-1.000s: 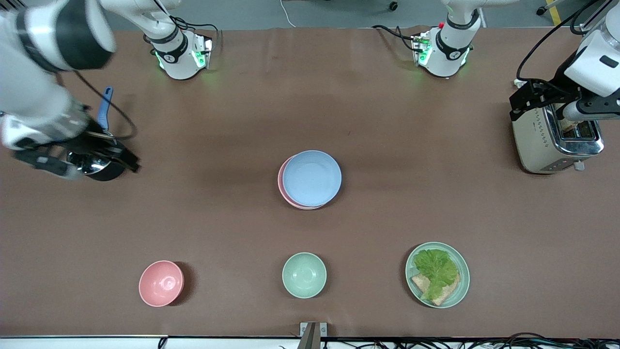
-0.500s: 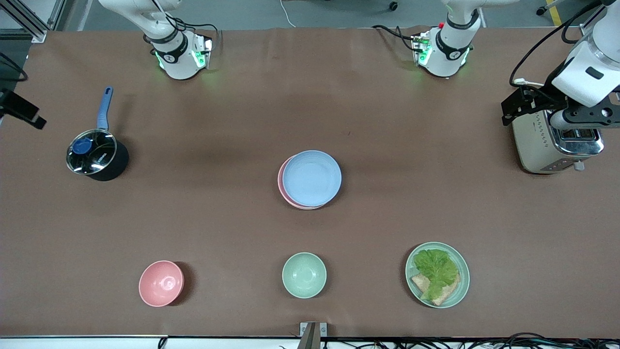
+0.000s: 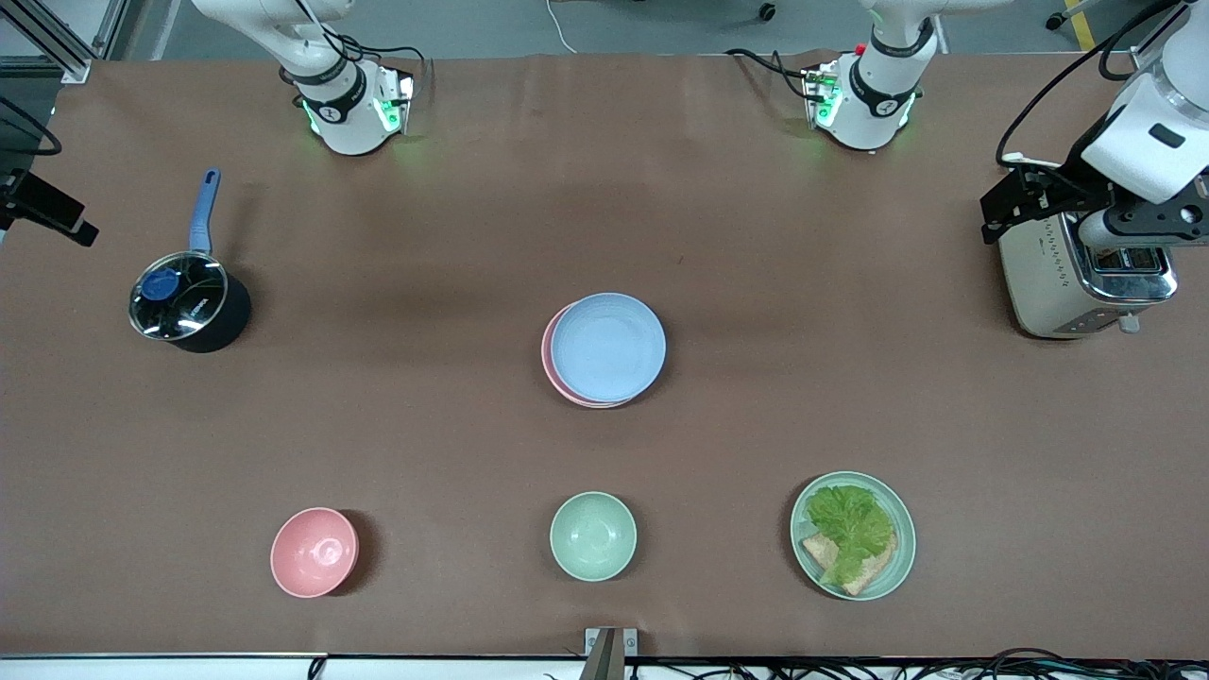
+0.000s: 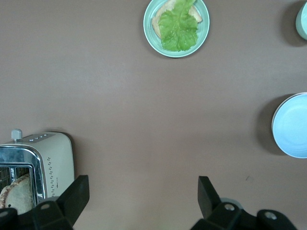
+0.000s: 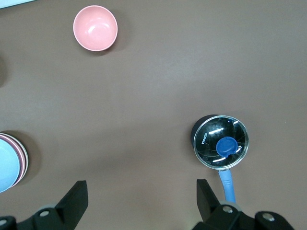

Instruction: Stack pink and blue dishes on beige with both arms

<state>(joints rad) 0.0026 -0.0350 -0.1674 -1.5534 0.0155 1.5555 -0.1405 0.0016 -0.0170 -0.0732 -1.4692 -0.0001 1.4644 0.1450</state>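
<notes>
The light blue plate (image 3: 609,347) lies on top of a stack in the middle of the table, with the pale pink plate's rim (image 3: 548,357) showing under it. No beige plate shows; anything below the pink one is hidden. My left gripper (image 4: 143,191) is open and holds nothing, up over the toaster (image 3: 1086,274) at the left arm's end (image 3: 1020,203). At the right arm's end, my right gripper (image 5: 141,191) is open and holds nothing, above bare table beside the pot, at the table's edge (image 3: 47,212). The right wrist view catches the blue plate (image 5: 5,168) with its pink rim (image 5: 24,160).
A lidded black pot (image 3: 187,307) with a blue handle stands toward the right arm's end. Nearest the front camera are a pink bowl (image 3: 315,552), a mint-green bowl (image 3: 593,535) and a mint-green plate (image 3: 897,557) with lettuce and bread.
The right arm has swung away from over the pot to the table's edge. The left gripper has shifted slightly over the toaster. The plates have not moved.
</notes>
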